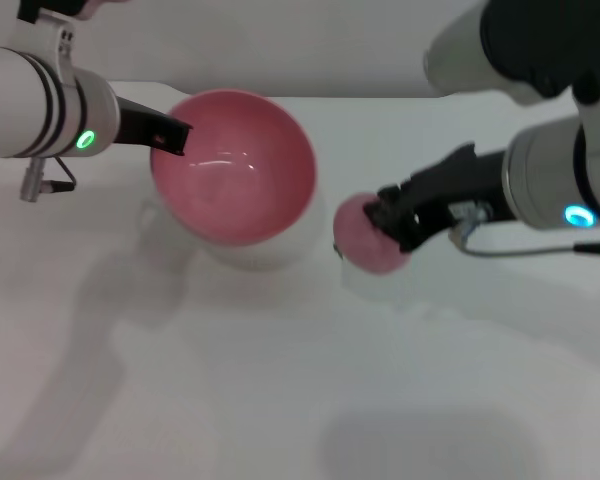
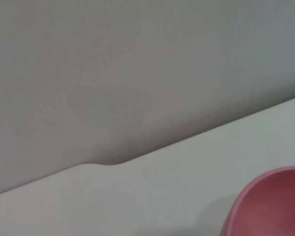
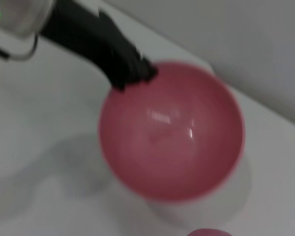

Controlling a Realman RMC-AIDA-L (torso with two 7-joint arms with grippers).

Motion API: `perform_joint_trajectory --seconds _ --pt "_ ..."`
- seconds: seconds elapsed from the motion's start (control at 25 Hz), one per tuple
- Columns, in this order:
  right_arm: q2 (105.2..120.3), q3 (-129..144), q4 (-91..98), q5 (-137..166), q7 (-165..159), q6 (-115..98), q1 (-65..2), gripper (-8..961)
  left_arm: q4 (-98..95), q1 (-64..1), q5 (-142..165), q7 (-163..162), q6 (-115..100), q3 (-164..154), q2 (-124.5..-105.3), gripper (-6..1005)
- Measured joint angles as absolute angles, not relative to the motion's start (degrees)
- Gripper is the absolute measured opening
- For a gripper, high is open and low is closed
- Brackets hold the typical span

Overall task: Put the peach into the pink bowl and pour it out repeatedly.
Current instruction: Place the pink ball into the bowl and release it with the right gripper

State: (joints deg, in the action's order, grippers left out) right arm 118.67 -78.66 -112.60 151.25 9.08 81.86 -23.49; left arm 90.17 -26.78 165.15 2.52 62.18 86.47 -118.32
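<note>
The right claw (image 1: 388,228) was clamped on the peach (image 1: 365,243), its dark fingers closed over the fruit's far side. The peach sat just beside the pink bowl (image 1: 235,165), outside the bowl's right rim and well above the white desk (image 1: 280,400), clear of its surface. The left claw (image 1: 170,137) gripped the pink bowl at its left rim, fingers together on the wall, and held the bowl tilted with the opening facing up and toward the camera. The bowl's interior showed no contents.

Judged from this arrangement, the placing step was not yet done: the peach remained outside the bowl. Remaining work comprised moving the peach over the rim, releasing it, then tipping the bowl to pour.
</note>
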Motion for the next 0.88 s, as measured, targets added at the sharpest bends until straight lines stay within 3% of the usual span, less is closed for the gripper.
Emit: perform_joint_trajectory --seconds 0.88 --pt "118.92 -76.8 -102.5 156.3 14.9 70.6 -29.8 59 91.9 -28.0 162.1 0.2 62.2 79.8 -118.48 46"
